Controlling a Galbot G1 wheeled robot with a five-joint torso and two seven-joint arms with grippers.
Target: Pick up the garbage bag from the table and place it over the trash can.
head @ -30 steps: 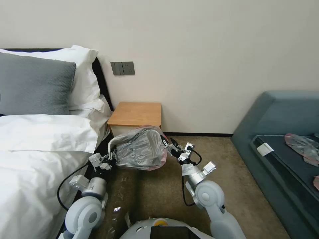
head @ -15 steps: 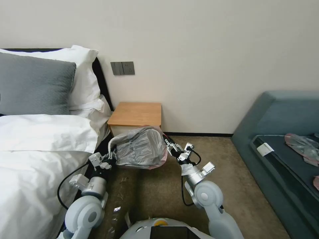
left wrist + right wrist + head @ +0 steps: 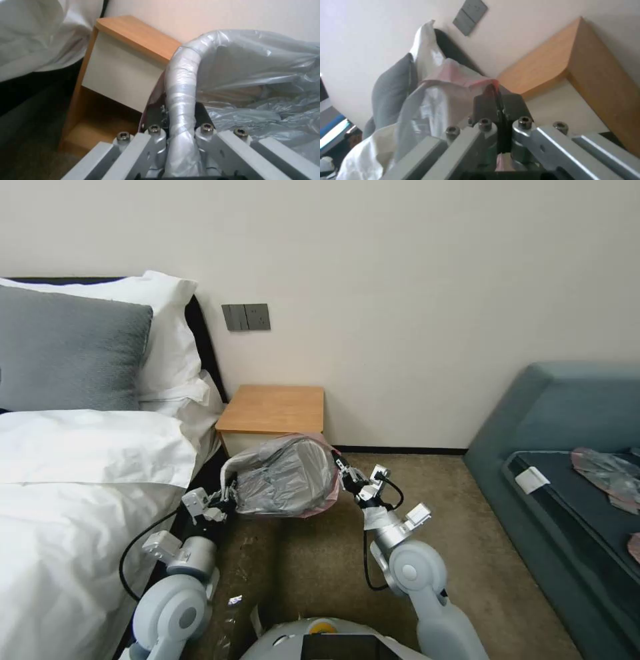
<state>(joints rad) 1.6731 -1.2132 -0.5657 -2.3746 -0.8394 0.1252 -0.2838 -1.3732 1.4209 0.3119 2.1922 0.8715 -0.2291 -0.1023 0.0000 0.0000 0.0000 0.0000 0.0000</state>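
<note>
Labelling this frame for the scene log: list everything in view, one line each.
garbage bag: 1, grey, pink rim, stretched over bin
trash can: 1, cream rim showing, on floor before nightstand
nightstand: 1, orange-brown, against wall
bed: 1, white linen, left
pillows: 2, grey and white, at bedhead
wall switches: 1 panel, grey
sofa: 1, blue-grey, right
plastic pieces: several, grey-pink, on sofa
left pincer: shut on bag at bin rim
right pincer: shut on bag's pink edge
</note>
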